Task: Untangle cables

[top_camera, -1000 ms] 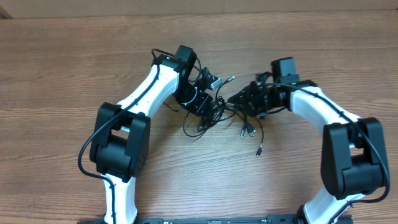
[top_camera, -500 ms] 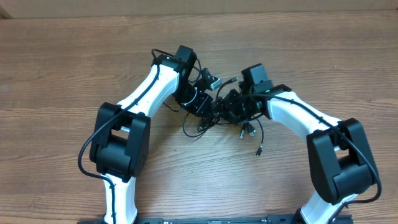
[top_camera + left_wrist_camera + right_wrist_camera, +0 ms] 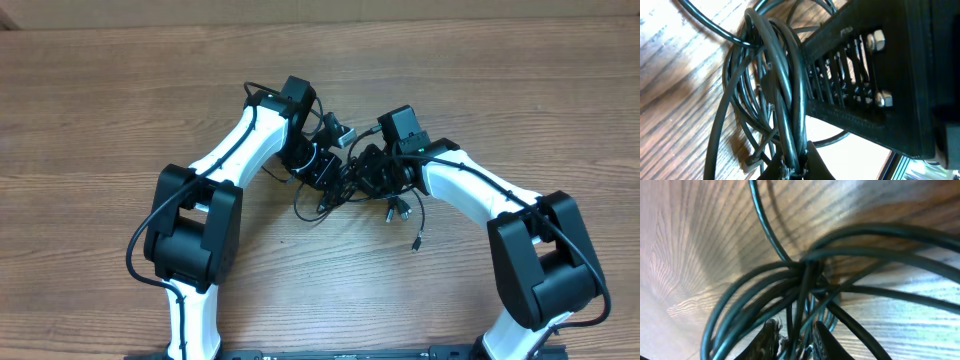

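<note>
The cables [image 3: 330, 195] lie as a tangle of thin black cords on the wooden table [image 3: 100, 100], between the two arms. Loose plug ends [image 3: 402, 210] trail to the right, and a silver-white plug [image 3: 343, 132] sticks up behind. My left gripper [image 3: 336, 174] is shut on a bundle of cords; in the left wrist view its tips [image 3: 794, 167] pinch the looped cables [image 3: 785, 75]. My right gripper [image 3: 354, 178] meets the tangle from the right. In the right wrist view its fingers [image 3: 771, 335] stand part open around several strands of the cables [image 3: 805, 275].
The two gripper heads nearly touch over the tangle; the right one's black slatted body [image 3: 865, 80] fills the left wrist view. One plug [image 3: 415, 243] lies apart toward the front. Both arm bases stand at the table's near edge [image 3: 320, 352].
The right arm has swung left into the tangle, up against the left gripper, and its jaws have narrowed around cords. The left arm has held still with its grip.
</note>
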{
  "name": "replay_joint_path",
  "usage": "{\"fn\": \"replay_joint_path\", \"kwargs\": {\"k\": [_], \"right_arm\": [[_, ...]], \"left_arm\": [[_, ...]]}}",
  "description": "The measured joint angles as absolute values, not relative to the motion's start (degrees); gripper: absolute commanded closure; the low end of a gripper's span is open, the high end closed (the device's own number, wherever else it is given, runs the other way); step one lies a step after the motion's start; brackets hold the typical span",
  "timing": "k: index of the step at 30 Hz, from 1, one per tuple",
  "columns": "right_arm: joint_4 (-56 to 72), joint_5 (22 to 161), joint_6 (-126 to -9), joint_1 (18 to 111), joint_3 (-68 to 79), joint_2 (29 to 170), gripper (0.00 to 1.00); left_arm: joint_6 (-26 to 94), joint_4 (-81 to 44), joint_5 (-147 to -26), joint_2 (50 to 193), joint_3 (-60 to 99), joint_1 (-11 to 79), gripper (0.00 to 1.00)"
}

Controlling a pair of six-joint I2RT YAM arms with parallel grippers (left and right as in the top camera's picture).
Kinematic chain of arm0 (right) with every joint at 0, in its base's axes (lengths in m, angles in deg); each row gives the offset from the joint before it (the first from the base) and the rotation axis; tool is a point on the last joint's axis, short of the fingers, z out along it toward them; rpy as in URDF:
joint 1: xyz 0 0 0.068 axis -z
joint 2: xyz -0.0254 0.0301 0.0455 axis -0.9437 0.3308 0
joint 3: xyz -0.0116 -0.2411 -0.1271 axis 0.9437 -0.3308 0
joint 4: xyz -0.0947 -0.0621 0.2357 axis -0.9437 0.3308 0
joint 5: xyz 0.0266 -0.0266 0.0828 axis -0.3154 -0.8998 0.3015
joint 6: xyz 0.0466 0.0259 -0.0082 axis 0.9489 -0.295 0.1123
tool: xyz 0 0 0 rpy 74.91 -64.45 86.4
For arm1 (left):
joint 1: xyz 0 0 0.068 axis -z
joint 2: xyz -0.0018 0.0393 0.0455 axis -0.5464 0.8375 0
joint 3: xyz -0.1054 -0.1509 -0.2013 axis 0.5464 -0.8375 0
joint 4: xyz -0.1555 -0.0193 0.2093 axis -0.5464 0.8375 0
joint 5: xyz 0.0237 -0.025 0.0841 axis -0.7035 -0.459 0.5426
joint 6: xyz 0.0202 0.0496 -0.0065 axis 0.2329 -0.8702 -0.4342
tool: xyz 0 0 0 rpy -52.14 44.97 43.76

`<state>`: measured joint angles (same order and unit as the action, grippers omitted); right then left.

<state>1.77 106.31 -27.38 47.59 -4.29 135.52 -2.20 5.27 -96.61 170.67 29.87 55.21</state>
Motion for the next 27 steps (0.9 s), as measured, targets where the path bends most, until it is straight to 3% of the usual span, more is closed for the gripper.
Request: {"fn": "replay_joint_path", "kwargs": {"k": [9, 11, 13, 17, 27], "right_arm": [[-0.68, 105.98, -26.98, 46.58, -4.29, 137.99, 0.82], [-0.9, 105.87, -26.88, 46.3, -4.29, 138.47, 0.73], [-0.92, 105.54, -26.98, 46.21, -4.29, 138.71, 0.73], [-1.1, 106.72, -27.73, 46.69, -4.29, 138.95, 0.84], [0.39, 115.07, -31.03, 53.56, -4.29, 138.95, 0.81]], "left_arm": [[-1.53, 3.94, -96.63, 170.67, 29.61, 55.21, 0.94], [-1.53, 3.91, -96.61, 170.67, 29.5, 55.21, 0.93], [-1.37, 3.91, -96.59, 170.67, 29.5, 55.21, 0.92], [-1.31, 3.96, -96.59, 170.67, 29.5, 55.21, 0.91], [-0.45, 4.18, -96.61, 170.67, 29.5, 54.47, 0.92]]}}
